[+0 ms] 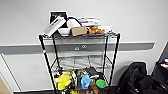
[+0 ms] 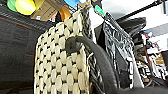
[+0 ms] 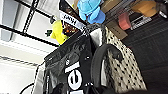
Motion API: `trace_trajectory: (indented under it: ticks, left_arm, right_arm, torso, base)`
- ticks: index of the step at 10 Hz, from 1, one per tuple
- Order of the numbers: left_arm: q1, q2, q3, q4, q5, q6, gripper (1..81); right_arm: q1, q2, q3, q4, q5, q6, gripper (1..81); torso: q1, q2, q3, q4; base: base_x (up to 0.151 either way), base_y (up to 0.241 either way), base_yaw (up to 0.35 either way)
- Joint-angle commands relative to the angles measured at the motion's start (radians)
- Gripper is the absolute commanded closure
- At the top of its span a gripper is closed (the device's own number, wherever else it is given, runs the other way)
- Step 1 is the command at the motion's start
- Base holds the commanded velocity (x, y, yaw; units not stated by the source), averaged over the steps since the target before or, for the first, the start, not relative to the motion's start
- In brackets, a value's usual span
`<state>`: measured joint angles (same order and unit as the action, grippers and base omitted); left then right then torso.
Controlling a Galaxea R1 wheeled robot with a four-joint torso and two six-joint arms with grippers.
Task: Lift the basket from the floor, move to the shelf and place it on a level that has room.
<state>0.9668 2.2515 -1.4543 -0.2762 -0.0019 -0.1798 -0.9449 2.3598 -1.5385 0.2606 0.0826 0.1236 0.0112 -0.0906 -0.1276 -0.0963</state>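
Two wrist cams are both right up against the basket (image 2: 62, 67), which has black-and-white packets (image 3: 72, 72) stuffed in it and a dark loop handle (image 2: 100, 60) at each end. It's hanging close to the shelf's (image 1: 47, 62) low toy tier, above the dark floor (image 2: 17, 50). Up top: a bowl (image 1: 64, 31), a box (image 1: 78, 31). The level (image 1: 82, 61) under that looks bare. Both tools are clamped.
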Motion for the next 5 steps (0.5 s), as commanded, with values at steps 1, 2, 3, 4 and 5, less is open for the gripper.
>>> trace_trajectory:
  ticks: [1,2,3,4,5]
  left_arm:
    - [-0.119,-0.021,0.061,0.015,0.010,0.013,81.1]
    - [-0.109,-0.021,0.063,0.015,0.010,0.014,81.1]
    - [-0.084,-0.021,0.067,0.020,-0.024,0.020,81.1]
    - [-0.040,-0.021,0.078,0.047,-0.099,0.025,81.1]
    - [-0.001,-0.015,0.075,0.078,-0.144,0.025,81.1]
  right_arm:
    - [0.116,-0.014,0.038,0.009,-0.017,0.010,81.1]
    - [0.110,-0.015,0.040,0.008,-0.015,0.008,81.1]
    - [0.096,-0.017,0.040,0.008,-0.010,0.007,81.1]
    - [0.082,-0.020,0.042,0.008,-0.009,0.007,81.1]
    - [0.071,-0.024,0.045,0.008,-0.009,0.005,81.1]
  torso:
    - [0.000,0.000,0.000,0.000]
    - [0.000,0.000,0.000,0.000]
    - [0.000,0.000,0.000,0.000]
    - [0.000,0.000,0.000,0.000]
    - [0.000,0.000,0.000,0.000]
  base:
    - [0.136,0.000,0.000]
    - [0.135,0.000,0.000]
    - [0.134,0.000,0.000]
    - [0.116,0.000,0.000]
    - [0.116,0.000,0.000]
